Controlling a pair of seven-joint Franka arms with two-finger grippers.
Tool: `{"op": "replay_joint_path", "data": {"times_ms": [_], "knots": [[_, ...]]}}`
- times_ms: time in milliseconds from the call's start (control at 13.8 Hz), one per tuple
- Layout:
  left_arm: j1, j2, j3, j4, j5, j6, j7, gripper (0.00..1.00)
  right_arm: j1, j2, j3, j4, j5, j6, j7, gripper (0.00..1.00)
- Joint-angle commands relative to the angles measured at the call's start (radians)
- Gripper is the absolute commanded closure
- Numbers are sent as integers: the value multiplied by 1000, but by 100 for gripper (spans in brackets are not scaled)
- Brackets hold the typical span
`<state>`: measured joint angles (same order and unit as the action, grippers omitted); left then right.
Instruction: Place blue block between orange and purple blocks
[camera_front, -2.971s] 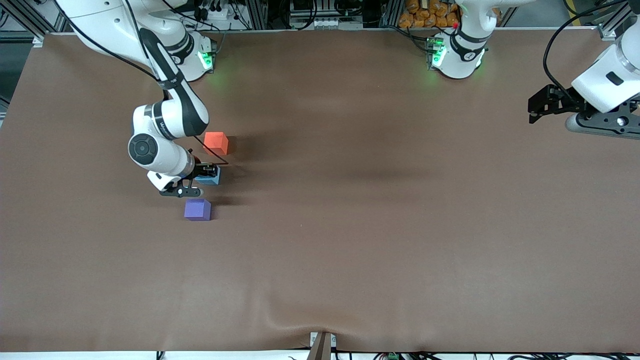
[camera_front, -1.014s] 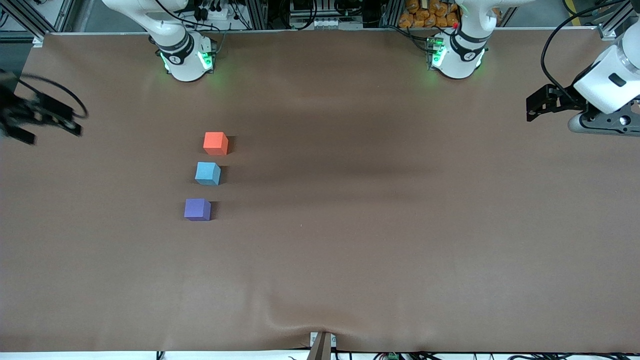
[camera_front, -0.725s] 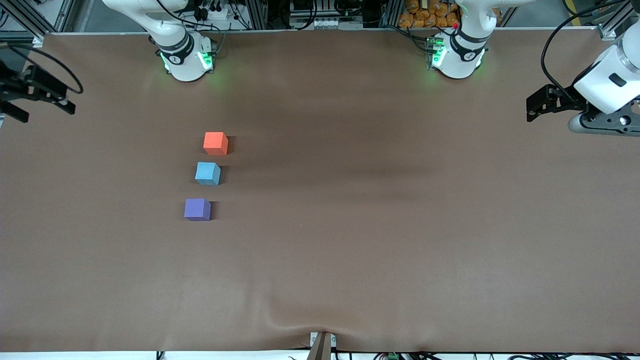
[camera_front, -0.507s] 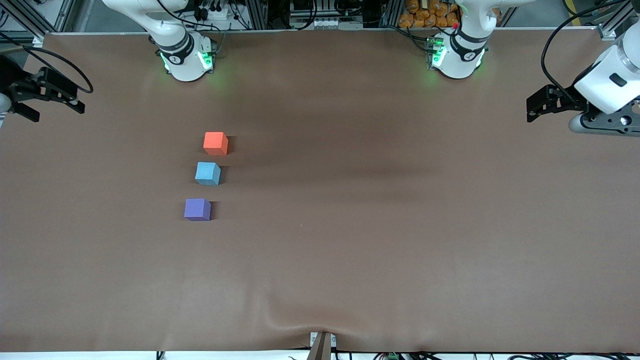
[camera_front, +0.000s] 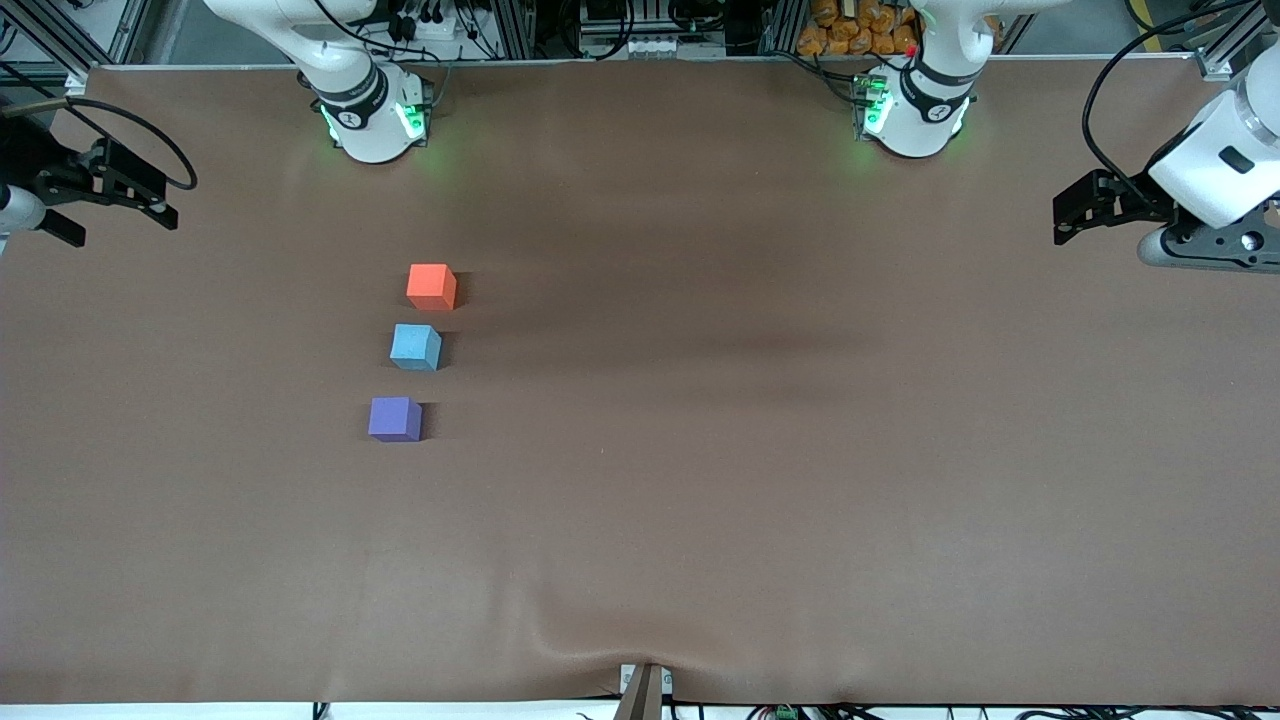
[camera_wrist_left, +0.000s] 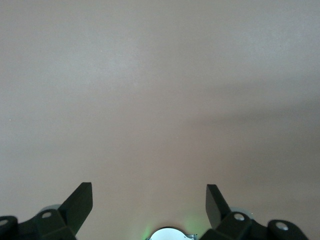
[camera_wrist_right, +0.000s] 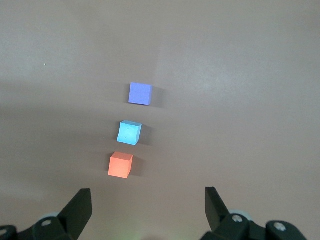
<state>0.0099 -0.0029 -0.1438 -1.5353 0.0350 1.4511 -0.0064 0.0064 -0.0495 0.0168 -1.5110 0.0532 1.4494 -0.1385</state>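
Three cubes lie in a row on the brown table (camera_front: 760, 470), toward the right arm's end. The orange block (camera_front: 431, 286) is farthest from the front camera and the purple block (camera_front: 395, 418) is nearest. The blue block (camera_front: 415, 347) sits in the gap between them, touching neither. My right gripper (camera_front: 112, 222) hangs open and empty over the table's edge at its own end. In its wrist view the purple (camera_wrist_right: 140, 93), blue (camera_wrist_right: 129, 132) and orange (camera_wrist_right: 120, 165) cubes line up ahead of the open right gripper (camera_wrist_right: 148, 196). My left gripper (camera_front: 1066, 220) waits open over the table's other end, and its wrist view (camera_wrist_left: 149, 194) shows only bare table and part of an arm's base.
The right arm's base (camera_front: 370, 120) and the left arm's base (camera_front: 915, 115) stand along the table's edge farthest from the front camera. The table cover has a crease (camera_front: 600, 640) at the edge nearest that camera.
Three seconds ago the right gripper was down at the blue block; it has since withdrawn to its end of the table and drifted slightly there. The cubes and the left arm have not moved.
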Motion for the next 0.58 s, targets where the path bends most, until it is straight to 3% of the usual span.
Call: {"op": "replay_joint_path", "data": {"times_ms": [0,507], "knots": [[10,-19,-2,-12,-20,8,-3,0,6,-24,-3,-17,-21,3,-10,0],[10,-17,0,-16,-20,8,-4,0,6,-24,-6,-17,-18,-17,2,0]]}}
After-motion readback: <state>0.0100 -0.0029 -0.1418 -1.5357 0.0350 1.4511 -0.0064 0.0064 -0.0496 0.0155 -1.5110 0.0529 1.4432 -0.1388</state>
